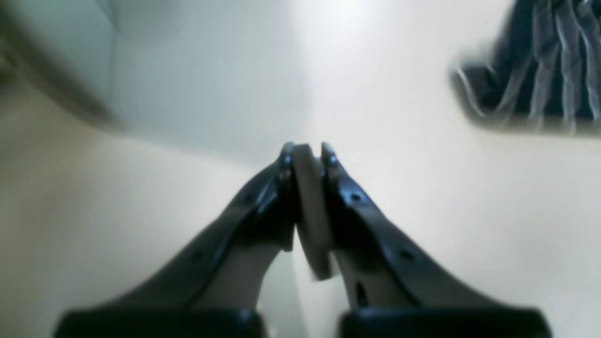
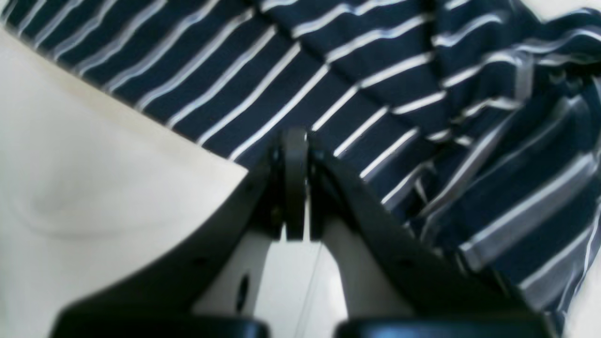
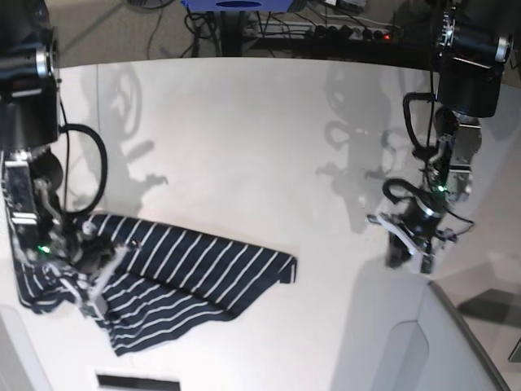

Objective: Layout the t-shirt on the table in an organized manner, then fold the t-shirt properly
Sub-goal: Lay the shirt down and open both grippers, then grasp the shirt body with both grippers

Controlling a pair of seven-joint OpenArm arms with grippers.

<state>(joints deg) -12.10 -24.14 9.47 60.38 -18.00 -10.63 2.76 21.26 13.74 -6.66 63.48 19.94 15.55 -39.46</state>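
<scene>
The t-shirt (image 3: 187,261), dark navy with thin white stripes, lies crumpled on the near left of the white table (image 3: 244,147). My right gripper (image 3: 94,297) is moving above its left part. In the right wrist view that gripper (image 2: 295,134) is shut, with its tips at the edge of the t-shirt (image 2: 328,70); I cannot tell whether cloth is pinched. My left gripper (image 3: 404,248) hangs over bare table at the right, well away from the shirt. In the left wrist view the left gripper (image 1: 307,148) is shut on nothing, and the t-shirt (image 1: 540,70) shows blurred at the upper right.
A grey raised panel (image 3: 440,342) fills the near right corner beside the left arm. Cables and a power strip (image 3: 350,32) lie beyond the table's curved far edge. A dark slot (image 3: 138,381) sits at the near edge below the shirt.
</scene>
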